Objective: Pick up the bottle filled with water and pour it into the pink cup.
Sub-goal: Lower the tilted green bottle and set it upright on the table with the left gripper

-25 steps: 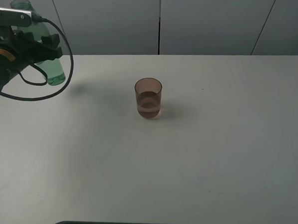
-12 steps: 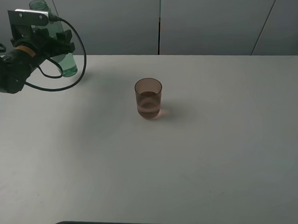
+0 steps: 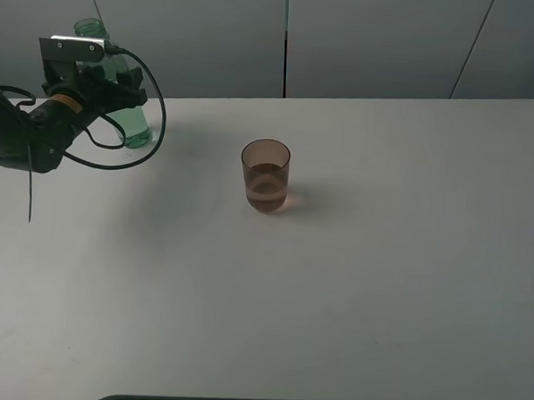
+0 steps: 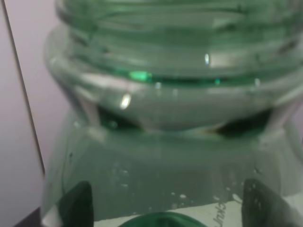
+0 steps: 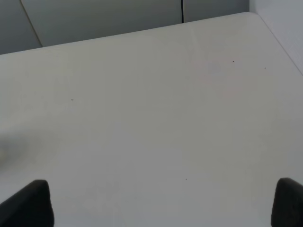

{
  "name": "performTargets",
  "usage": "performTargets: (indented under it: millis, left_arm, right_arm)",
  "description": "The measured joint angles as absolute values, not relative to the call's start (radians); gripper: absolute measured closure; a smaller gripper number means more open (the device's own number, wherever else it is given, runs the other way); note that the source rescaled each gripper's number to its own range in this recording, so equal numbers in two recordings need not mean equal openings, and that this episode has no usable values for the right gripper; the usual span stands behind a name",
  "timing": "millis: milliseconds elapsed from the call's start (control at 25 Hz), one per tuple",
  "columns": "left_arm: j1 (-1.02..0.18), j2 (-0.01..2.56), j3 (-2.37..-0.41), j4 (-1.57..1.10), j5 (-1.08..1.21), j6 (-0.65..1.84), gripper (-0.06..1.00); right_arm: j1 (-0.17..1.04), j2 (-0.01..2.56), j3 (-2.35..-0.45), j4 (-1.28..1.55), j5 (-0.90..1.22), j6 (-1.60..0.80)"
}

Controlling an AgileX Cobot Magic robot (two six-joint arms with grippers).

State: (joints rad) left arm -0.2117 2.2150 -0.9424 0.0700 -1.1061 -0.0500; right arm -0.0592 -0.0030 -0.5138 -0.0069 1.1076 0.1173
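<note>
The left wrist view shows the bottle's (image 4: 165,94) ribbed neck up close.

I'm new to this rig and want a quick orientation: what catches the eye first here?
The small translucent brownish-pink plastic cup stands alone mid-table, liquid in its lower part. At far left, the left gripper clamps the tall transparent green plastic bottle, roughly upright; its ribbed neck fills the left wrist view.

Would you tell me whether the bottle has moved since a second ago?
Yes. The bottle, gripped by the left gripper, has shifted rightward, closer to the stationary pink cup.
</note>
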Motion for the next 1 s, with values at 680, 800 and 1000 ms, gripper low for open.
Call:
performTargets:
  millis: [680, 800, 1000]
  left_arm:
    - [-0.210, 2.217, -0.942, 0.087, -1.144, -0.051, -0.01]
    - [-0.210, 2.215, -0.942, 0.088, -1.144, -0.051, -0.03]
    - [-0.210, 2.165, -0.942, 0.088, -1.091, -0.065, -0.04]
  right_arm:
    - [-0.059, -0.003, -0.514, -0.007, 1.108, 0.117]
    - [-0.059, -0.003, -0.514, -0.007, 1.108, 0.117]
    - [-0.059, -0.003, -0.514, -0.007, 1.108, 0.117]
